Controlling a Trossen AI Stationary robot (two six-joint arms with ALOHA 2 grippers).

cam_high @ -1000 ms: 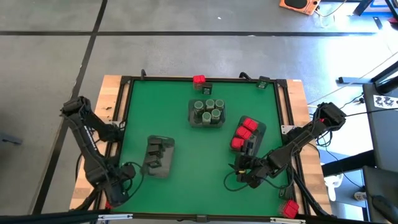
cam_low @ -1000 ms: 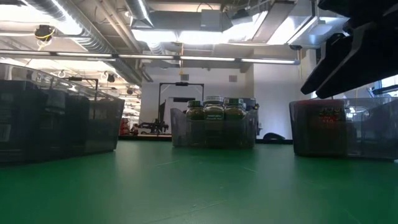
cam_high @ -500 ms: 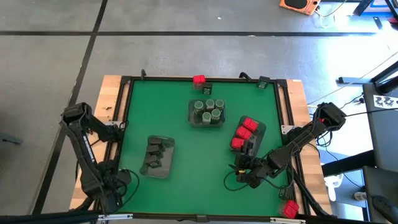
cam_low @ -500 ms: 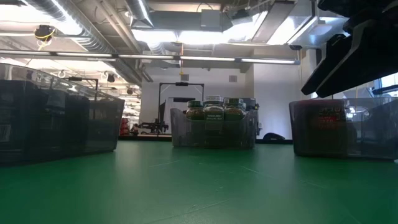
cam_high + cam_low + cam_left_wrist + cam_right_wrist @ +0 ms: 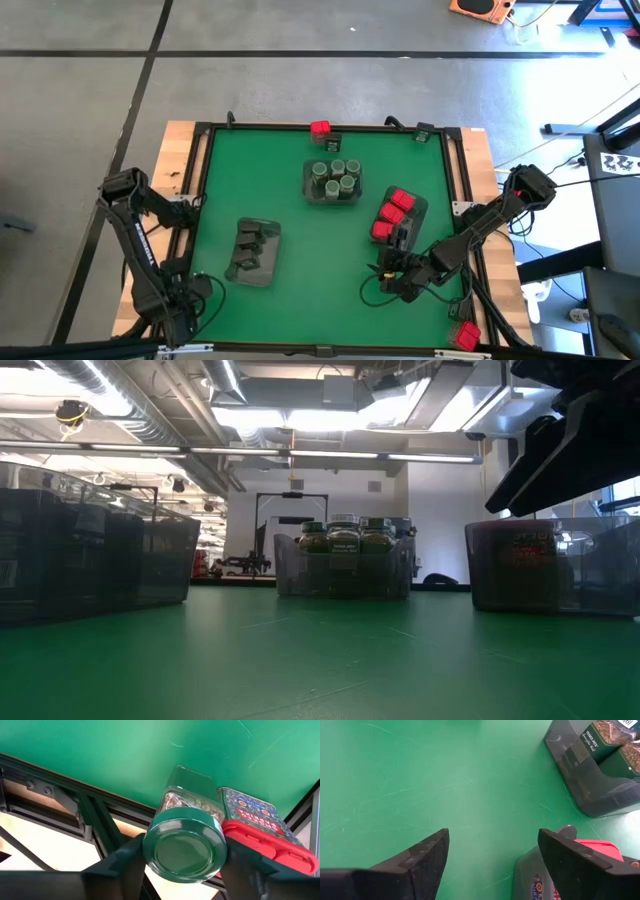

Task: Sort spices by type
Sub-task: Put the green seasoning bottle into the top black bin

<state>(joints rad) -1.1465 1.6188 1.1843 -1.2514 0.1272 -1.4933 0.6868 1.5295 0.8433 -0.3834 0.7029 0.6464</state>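
A: Step in hand?

B: Picking up a stray jar (image 5: 184,851). The left tool (image 5: 184,870) was off the tabletop's (image 5: 290,150) near-left corner, fingers (image 5: 131,854) pressed on either side of the jar's green lid.

A: Where was the jar exactly?

B: Standing at the tabletop's frame, lid toward the wrist, touching a red box (image 5: 265,832) beside it.

A: Right side?

B: The right tool (image 5: 492,855) was spread wide and empty, hovering low over the green just beside the tray of red boxes (image 5: 418,208).

A: Next move?

B: Probably lift the jar clear of the red box, then carry it to the middle tray (image 5: 333,201) holding the other jars. The grip sat only on the lid, so it could slip.
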